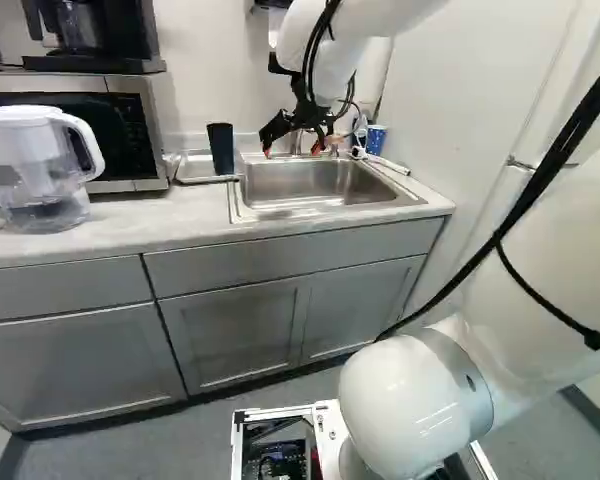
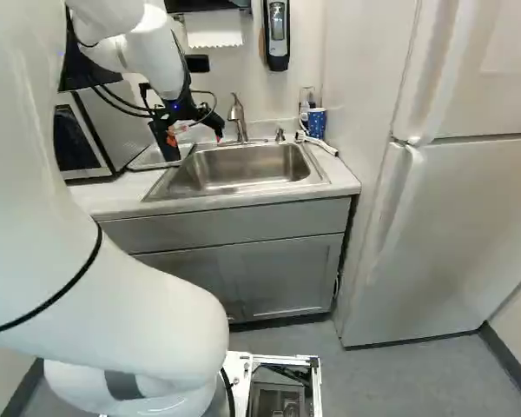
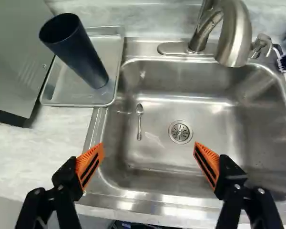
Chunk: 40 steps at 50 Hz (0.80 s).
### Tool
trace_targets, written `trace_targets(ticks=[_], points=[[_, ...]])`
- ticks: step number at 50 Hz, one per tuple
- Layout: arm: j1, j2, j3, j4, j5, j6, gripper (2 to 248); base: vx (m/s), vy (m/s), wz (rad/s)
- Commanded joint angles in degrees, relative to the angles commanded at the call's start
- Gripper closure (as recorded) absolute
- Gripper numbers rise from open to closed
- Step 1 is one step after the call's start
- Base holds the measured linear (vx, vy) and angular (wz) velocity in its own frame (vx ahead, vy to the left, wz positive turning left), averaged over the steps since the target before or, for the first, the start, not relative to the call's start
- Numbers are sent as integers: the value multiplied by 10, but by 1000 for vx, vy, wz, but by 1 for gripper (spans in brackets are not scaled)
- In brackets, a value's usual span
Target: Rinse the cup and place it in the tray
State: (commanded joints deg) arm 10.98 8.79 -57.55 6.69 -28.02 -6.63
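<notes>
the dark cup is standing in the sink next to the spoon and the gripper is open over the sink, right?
Not quite: the dark cup is standing in the metal tray beside the sink, as the wrist view shows. The rest holds: the spoon is in the sink, and the gripper is open over it.

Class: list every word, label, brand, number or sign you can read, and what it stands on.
No text can be read.
Black control panel on the silver microwave: marks too small to read.
Black wall-mounted dispenser: any print too small to read.
White-spotted blue cup: no readable words.
</notes>
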Motion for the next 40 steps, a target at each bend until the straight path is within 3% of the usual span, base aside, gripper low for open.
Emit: trace_targets(ticks=[40], points=[[0, 0, 0, 0, 0, 0, 3, -129, -22, 17]])
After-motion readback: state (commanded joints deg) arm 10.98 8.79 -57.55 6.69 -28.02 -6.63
